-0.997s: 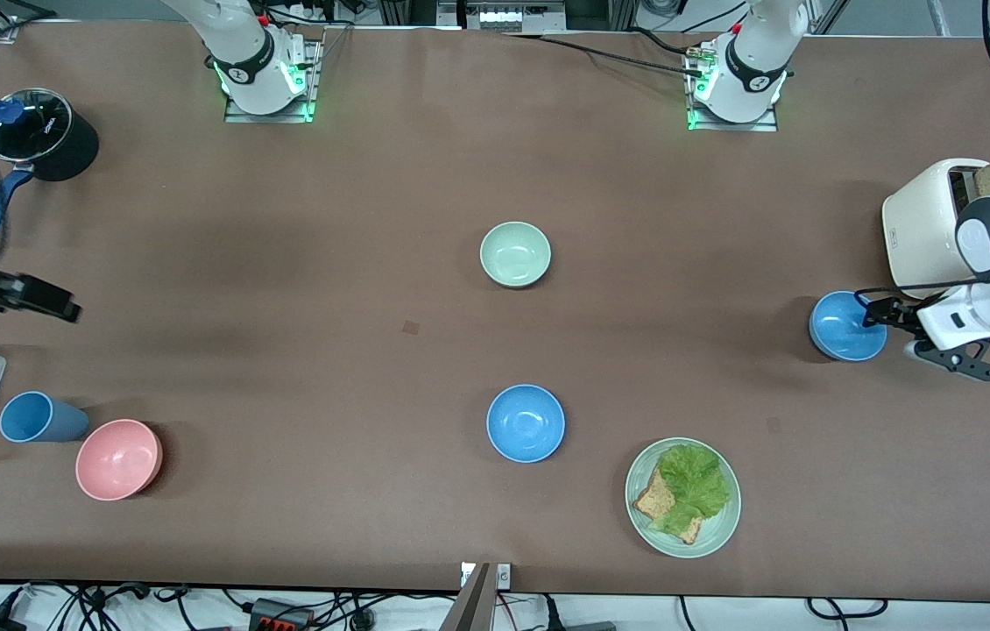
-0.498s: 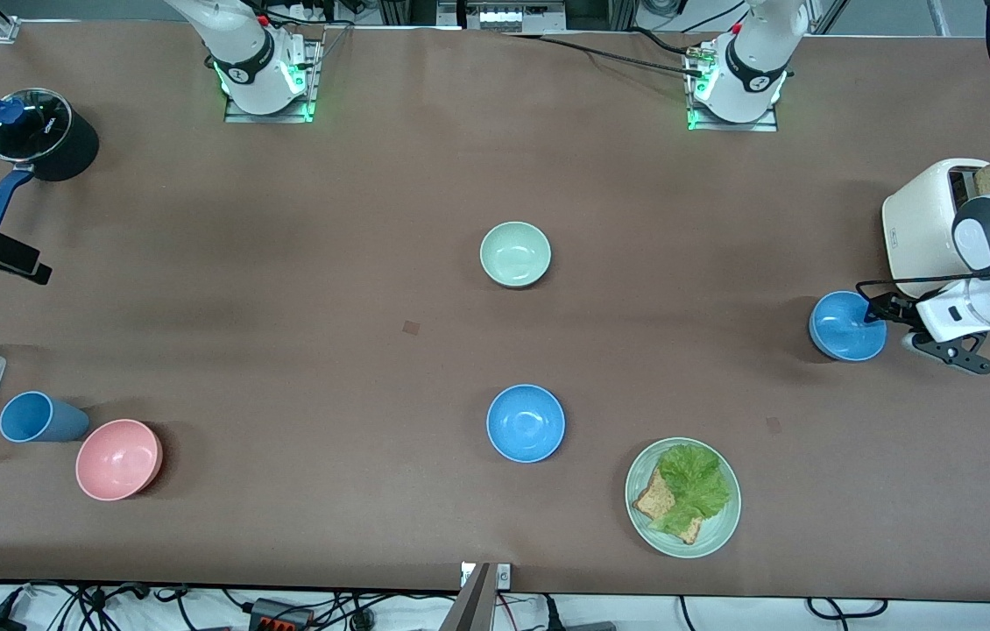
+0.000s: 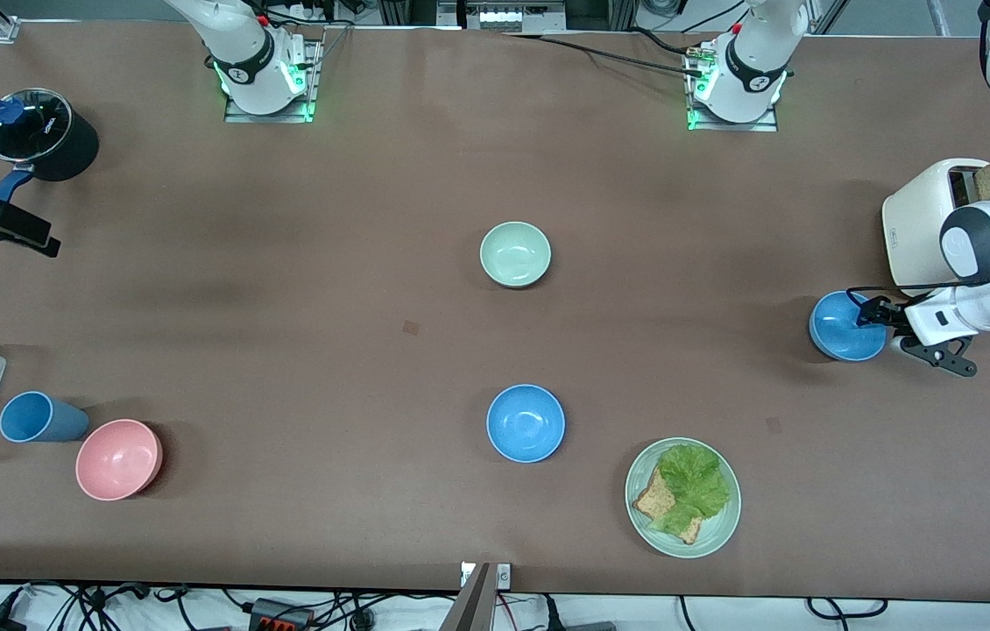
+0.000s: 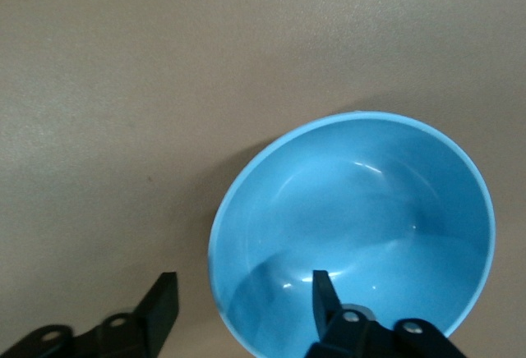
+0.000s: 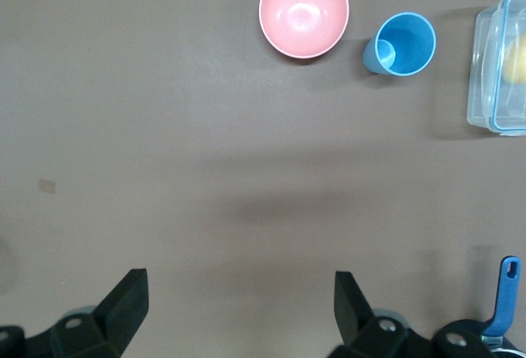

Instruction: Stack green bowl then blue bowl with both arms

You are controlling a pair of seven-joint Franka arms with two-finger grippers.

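Reaching in from the edge of the front view at its own end of the table, the left arm reaches down from above, gripper pointing almost straight down, forearm pointing toward the middle of the frame. The left gripper [image 3: 868, 316] is at the blue bowl [image 3: 844, 331], just below the white toaster [image 3: 920, 223] in the frame. In the left wrist view the left gripper [image 4: 242, 294] straddles the rim of the blue bowl [image 4: 353, 202]: one finger is inside the bowl, the other outside over the table. There is a gap on each side of the rim, so the jaws are apart and clamp nothing. The bowl sits flat on the table [image 3: 328, 263].

The right arm waits at the opposite edge of the frame. Its right gripper [image 3: 38, 242] hangs over the table in the upper part of the view, just below the black pot [image 3: 44, 131]. The right wrist view shows the right gripper [image 5: 238, 296] with jaws spread wide and empty.

The green bowl [image 3: 515, 254] stands alone at the centre of the frame. A second blue bowl [image 3: 526, 423] sits directly below it, nearer the front camera, with the green plate [image 3: 727, 526] of lettuce and toast lower and toward the left arm's end.
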